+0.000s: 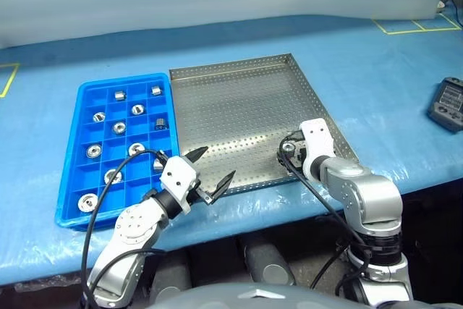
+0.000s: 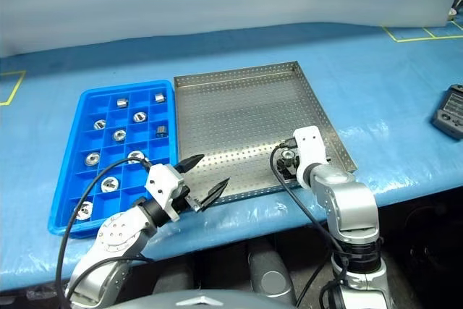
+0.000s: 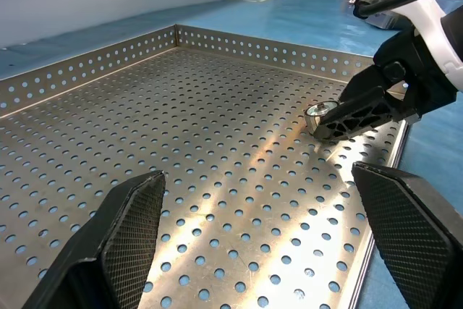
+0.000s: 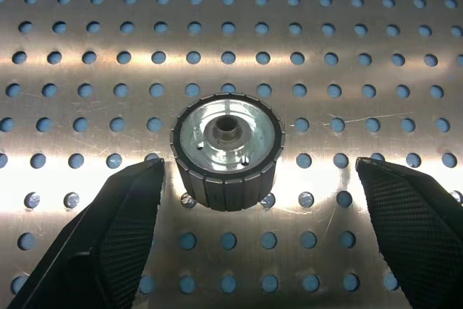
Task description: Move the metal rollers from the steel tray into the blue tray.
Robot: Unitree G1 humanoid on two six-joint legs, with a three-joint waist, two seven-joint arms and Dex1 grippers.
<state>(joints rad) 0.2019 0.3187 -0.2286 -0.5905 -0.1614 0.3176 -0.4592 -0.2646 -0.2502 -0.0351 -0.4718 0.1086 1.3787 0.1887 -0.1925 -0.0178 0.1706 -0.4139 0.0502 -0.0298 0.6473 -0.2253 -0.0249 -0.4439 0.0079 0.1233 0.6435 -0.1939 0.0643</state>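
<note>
A steel tray (image 1: 239,99) with a perforated floor and a low rim is set on the blue-covered table (image 1: 376,70), with a blue tray (image 1: 79,117) of small square compartments touching its left side. One roller (image 4: 226,151) is left in the steel tray, upright on the floor near the tray's front right corner, its hollow centre facing up. About ten more rollers (image 1: 119,127) are seen in the blue tray, one to a compartment, spread from the far row to the near left corner; most stand ring-side up, while a few in the right-hand column lie on their sides.

The right gripper (image 4: 253,233) is held just above the lone roller, fingers spread wide on either side of it and nothing grasped. The left gripper (image 1: 213,174) is held over the front edge of the steel tray near its front left corner, fingers wide apart and empty.

A small grey device (image 1: 446,104) lies near the table's right edge; any writing on it cannot be read.
</note>
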